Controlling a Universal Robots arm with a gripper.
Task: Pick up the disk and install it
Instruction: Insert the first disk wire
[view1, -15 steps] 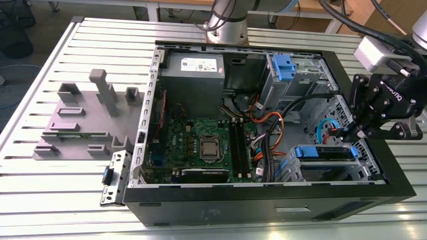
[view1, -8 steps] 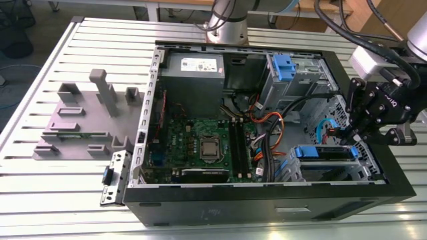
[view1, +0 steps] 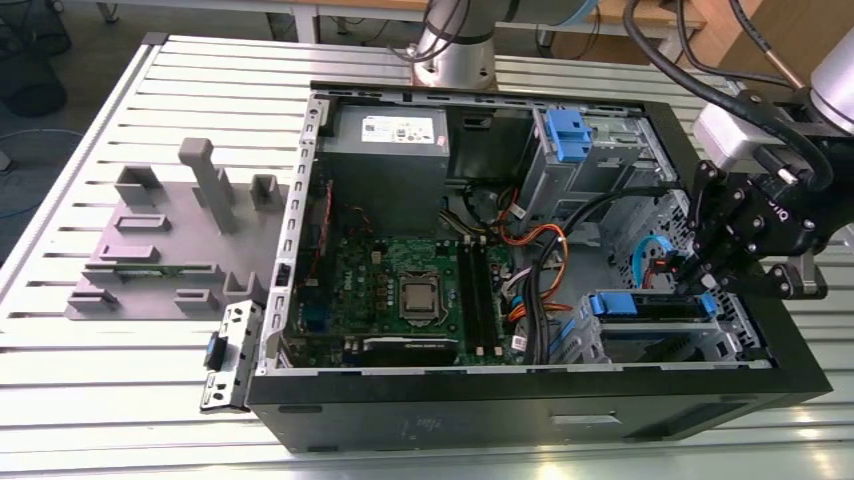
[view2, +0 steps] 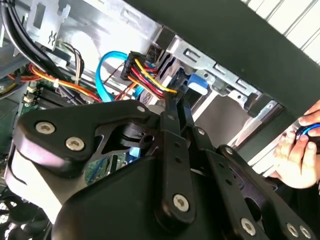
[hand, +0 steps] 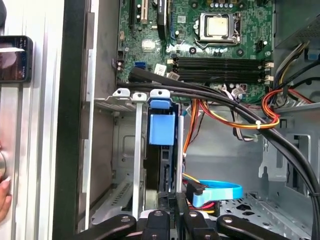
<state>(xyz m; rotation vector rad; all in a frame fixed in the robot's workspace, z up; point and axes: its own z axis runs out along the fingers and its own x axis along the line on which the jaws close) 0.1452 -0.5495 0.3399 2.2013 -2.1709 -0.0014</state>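
Fingers drawn close together, pinched on the rear edge of the disk, as far as the second wrist view lets me judge; the contact itself is partly hidden by the linkage. Gripper hangs over the drive bay in the computer case, at the case corner on the exterior view's right.

Disk: stands on edge in a slot of the drive bay, blue frame and its blue tab facing the motherboard. In the exterior view the blue frame shows lying along the bay, directly under the gripper.

Beside the disk: a light-blue data cable and a red-yellow-black power lead with its black connector just next to the fingers. Thick black cables cross between the bay and the motherboard.

Farther from the bay: grey power-supply box at the far corner of the case; second blue-tabbed bay next to it. Case lies open on a slatted metal worktop. Grey fixture block sits on the worktop beyond the motherboard side of the case.

A person's hand is near the case's outer wall, beside the bay.
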